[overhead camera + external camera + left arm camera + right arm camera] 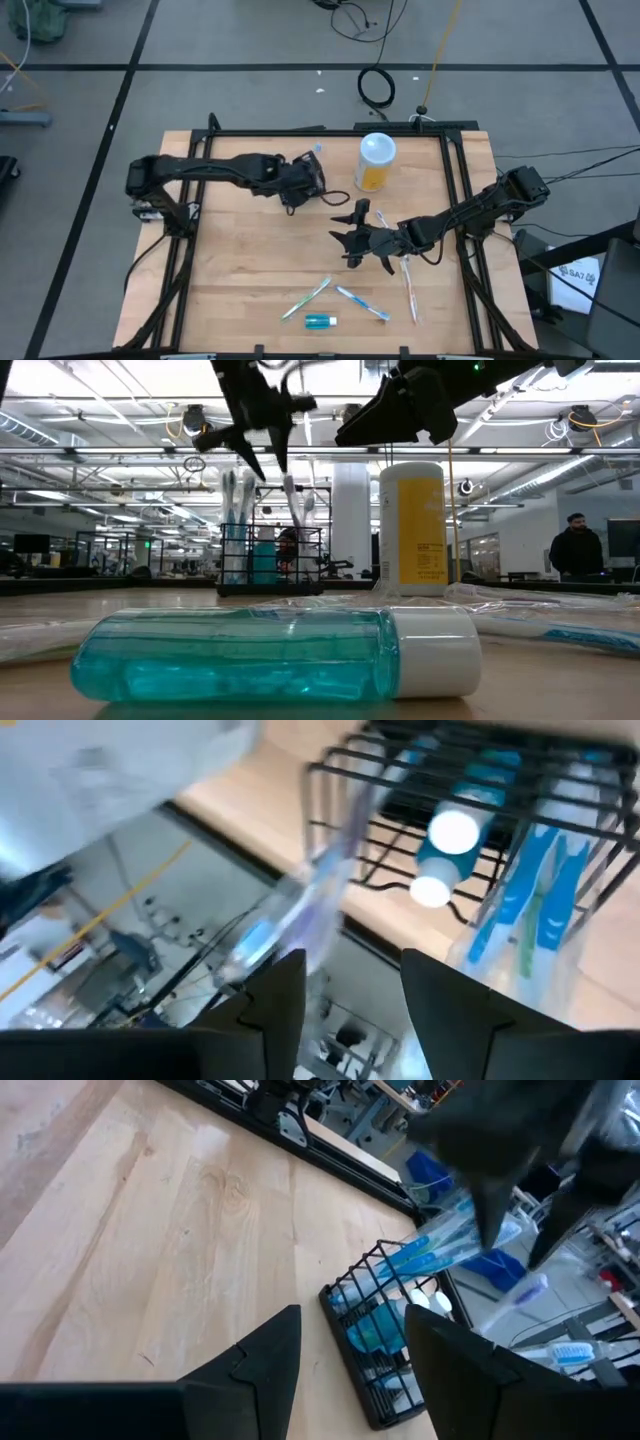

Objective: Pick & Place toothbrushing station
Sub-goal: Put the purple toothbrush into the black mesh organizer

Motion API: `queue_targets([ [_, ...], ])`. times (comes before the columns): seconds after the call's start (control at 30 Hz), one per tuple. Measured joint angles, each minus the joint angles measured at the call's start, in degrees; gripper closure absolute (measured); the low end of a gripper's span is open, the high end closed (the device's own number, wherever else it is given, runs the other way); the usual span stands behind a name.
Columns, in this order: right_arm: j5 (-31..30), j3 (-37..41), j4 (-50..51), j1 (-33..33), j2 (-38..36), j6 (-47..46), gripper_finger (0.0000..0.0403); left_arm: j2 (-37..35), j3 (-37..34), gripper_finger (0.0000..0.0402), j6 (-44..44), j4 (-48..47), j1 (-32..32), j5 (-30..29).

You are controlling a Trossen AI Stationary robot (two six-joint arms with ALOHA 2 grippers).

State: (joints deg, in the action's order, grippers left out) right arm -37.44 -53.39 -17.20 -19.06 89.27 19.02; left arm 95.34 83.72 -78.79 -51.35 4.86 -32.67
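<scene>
**On the table: rack, arms and loose items**

On the far left-centre of the wooden table [240,270], under the left gripper [312,178], stands the rack [385,1342]: black wire, upright. Contents seen in the wrist views: blue-handled toothbrushes in clear wrap, leaning out over one end, and two small blue bottles with white caps. From overhead the rack is mostly hidden by the arm.

Left gripper: just above the rack. Fingers [275,995] spread, with a clear gap between them; nothing pinched. A wrapped toothbrush [300,905] leans out of the rack just beyond the fingertips; contact cannot be told.

Right gripper [350,236]: mid-table, well apart from the rack, raised off the wood. Fingers [265,1350] spread and empty.

Container [376,162]: tall, white-lidded, yellow label; upright near the far edge, beside the left gripper.

Loose items, near edge:
- green-handled toothbrush [307,298], wrapped, lying flat;
- blue-handled toothbrush [362,303], wrapped, just beside it;
- blue bottle [320,321], on its side with a white cap, between and in front of those two;
- another wrapped toothbrush [409,288], lying lengthwise below the right arm.

Background, low view: a person [576,547] in dark clothing stands in the room beyond.
</scene>
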Motion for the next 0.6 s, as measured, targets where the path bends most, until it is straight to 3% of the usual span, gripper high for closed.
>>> queue_targets([
  [0.17, 0.0, 0.0, 0.0, 0.0, 0.0, -1.6, 0.0231, -7.1, 0.0, 0.0229, 13.2, 0.7, -3.7, -0.6],
  [0.47, 0.1, 0.0, 0.8, 0.3, 0.0, -8.1, 0.0231, -19.7, 0.0, 0.0229, 72.2, -2.3, -8.9, 2.0],
  [0.6, 0.1, 0.0, 2.1, 1.7, 0.0, -15.5, 0.0231, -23.0, -1.2, 0.0229, 83.2, -7.9, -10.2, 9.9],
])
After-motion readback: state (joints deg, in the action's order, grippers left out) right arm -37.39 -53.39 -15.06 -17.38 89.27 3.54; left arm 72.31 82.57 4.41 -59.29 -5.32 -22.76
